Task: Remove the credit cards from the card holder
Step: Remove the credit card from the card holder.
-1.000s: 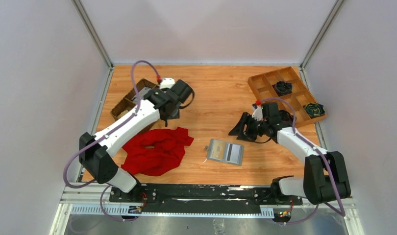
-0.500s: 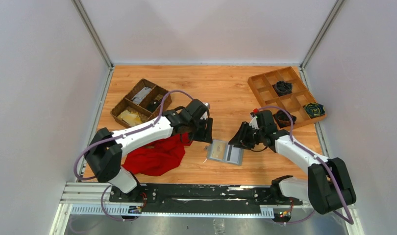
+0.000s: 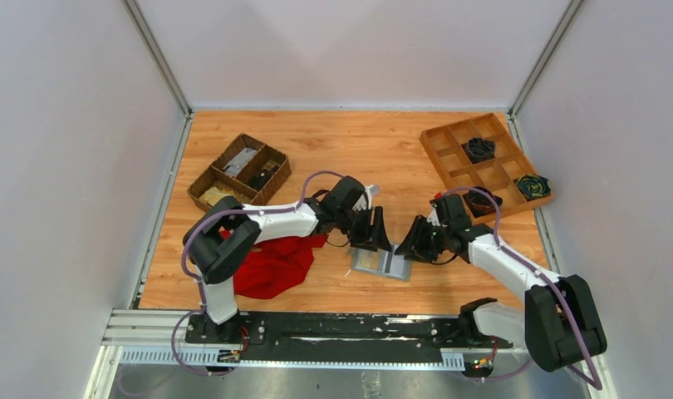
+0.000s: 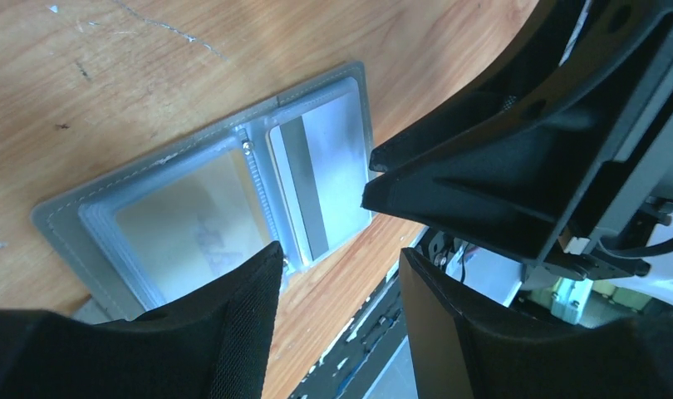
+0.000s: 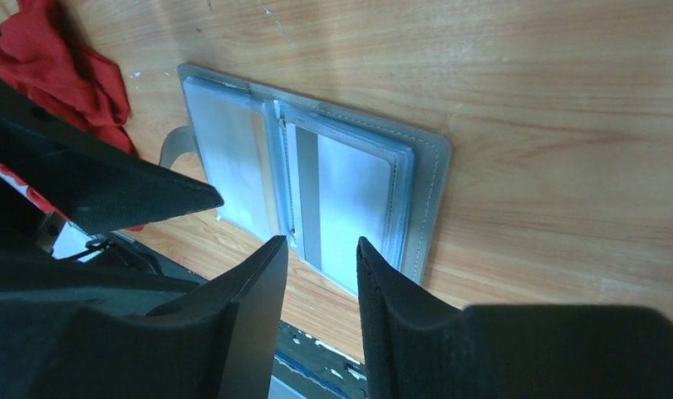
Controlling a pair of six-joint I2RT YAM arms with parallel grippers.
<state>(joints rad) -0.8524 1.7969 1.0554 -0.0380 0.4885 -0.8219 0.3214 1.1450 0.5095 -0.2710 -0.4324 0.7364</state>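
Observation:
The grey card holder [image 3: 383, 264] lies open and flat on the table near the front middle. Cards sit in its clear slots: a tan one [image 4: 184, 220] in one half, one with a grey stripe [image 4: 325, 162] in the other. My left gripper [image 3: 373, 236] is open, just above the holder's far left part; in its wrist view [image 4: 337, 258] nothing is between the fingers. My right gripper [image 3: 408, 243] is open with a narrower gap, above the holder's right half [image 5: 350, 195]; its fingertips [image 5: 321, 245] hold nothing. The two grippers face each other closely.
A red cloth [image 3: 271, 266] lies left of the holder under my left arm. A dark wicker basket [image 3: 238, 170] with compartments stands at the back left. A wooden compartment tray [image 3: 483, 162] with dark items stands at the back right.
My left arm swung from the basket rightward and forward over the red cloth to the card holder. My right gripper moved slightly nearer, to the holder's right edge. The holder stayed put.

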